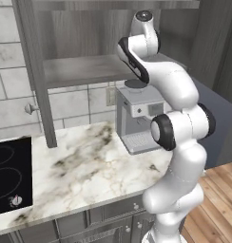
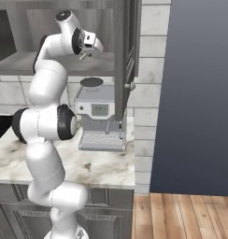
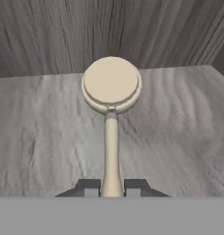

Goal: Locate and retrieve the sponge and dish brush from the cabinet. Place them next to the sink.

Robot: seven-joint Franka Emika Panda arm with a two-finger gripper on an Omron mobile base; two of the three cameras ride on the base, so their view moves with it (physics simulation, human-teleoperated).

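Marble counter runs below the open cabinet in the left base view, with a grey coffee machine beside the white arm and a black hob at left. From the right base view, the gripper reaches over the shelf — the cabinet door hangs just beside it. Hand view: jaws clamped on the dish brush, cream handle between dark fingertips, round tan head above the grey shelf.

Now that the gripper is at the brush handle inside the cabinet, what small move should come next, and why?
Probably lift slightly, then draw back out of the cabinet. The gripper is shut on the dish brush handle, and its round head is still over the shelf.
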